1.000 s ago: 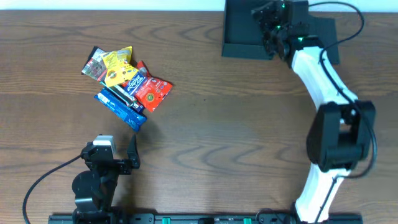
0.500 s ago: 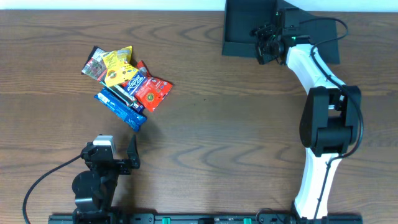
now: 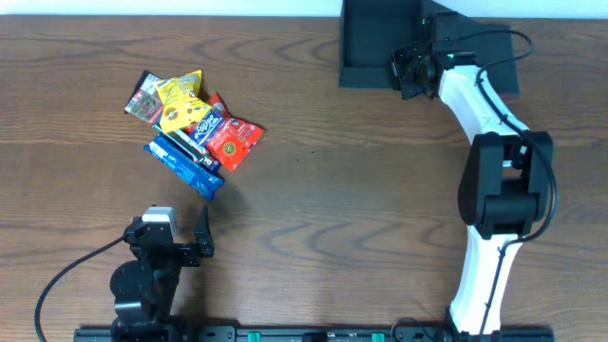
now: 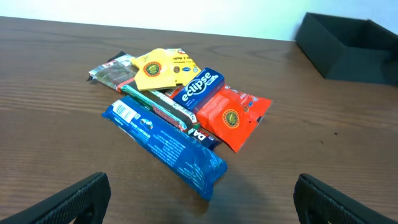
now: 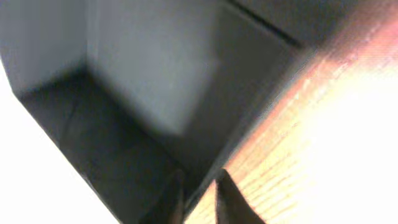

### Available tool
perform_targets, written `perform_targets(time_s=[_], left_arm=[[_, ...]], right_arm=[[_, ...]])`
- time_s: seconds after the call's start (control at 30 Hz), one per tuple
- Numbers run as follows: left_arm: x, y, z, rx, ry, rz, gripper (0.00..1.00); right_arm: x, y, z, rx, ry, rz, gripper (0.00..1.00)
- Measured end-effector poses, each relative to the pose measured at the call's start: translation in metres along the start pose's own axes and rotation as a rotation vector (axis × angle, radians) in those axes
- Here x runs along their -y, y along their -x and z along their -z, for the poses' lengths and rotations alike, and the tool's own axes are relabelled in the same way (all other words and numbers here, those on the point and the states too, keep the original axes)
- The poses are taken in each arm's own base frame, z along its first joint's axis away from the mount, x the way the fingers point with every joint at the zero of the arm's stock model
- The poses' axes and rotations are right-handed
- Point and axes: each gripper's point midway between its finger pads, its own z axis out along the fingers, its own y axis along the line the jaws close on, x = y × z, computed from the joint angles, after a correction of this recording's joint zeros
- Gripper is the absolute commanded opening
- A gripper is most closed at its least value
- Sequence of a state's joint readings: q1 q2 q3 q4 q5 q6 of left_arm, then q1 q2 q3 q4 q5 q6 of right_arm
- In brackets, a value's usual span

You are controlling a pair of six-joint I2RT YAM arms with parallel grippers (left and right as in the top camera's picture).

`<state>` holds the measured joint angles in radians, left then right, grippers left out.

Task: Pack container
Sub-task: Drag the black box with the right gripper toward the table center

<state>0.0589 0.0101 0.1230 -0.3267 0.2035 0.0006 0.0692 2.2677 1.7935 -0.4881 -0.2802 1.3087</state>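
Note:
The container (image 3: 370, 43), a dark shallow box, sits at the table's far edge, its flap lid (image 3: 496, 47) lying flat to the right. My right gripper (image 3: 406, 72) is at the box's front right corner. In the right wrist view its fingers (image 5: 200, 196) stand one inside and one outside the container wall (image 5: 249, 134), shut on it. My left gripper (image 4: 202, 199) rests at the near left, open with nothing between its jaws, just short of the snack pile (image 3: 190, 128). The pile's blue bar (image 4: 165, 146) lies nearest, with a red packet (image 4: 230, 115) and a yellow packet (image 4: 161, 68) behind it.
A blue eclipse gum pack (image 4: 199, 84) and a dark wrapper (image 4: 112, 67) also lie in the pile. The white wall runs just behind the container (image 4: 348, 46). Bare wood table (image 3: 332, 199) stretches between pile and box.
My right gripper came down from over the box to its front right wall and closed its jaws on it. The left arm and the snack pile have not moved.

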Motion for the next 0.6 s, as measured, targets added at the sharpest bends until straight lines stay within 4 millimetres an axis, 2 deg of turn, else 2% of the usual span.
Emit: perform_targets(time_s=[0.33,0.6], left_arm=[[0.0,0.0,0.0,0.0,0.0,0.0,0.95],[0.0,0.0,0.0,0.0,0.0,0.0,0.95]], right_arm=[[0.007,-0.007,0.003,-0.069,-0.023,-0.005,0.01],[0.049,-0.034,0.016,-0.217,-0.182,0.075,0.01]])
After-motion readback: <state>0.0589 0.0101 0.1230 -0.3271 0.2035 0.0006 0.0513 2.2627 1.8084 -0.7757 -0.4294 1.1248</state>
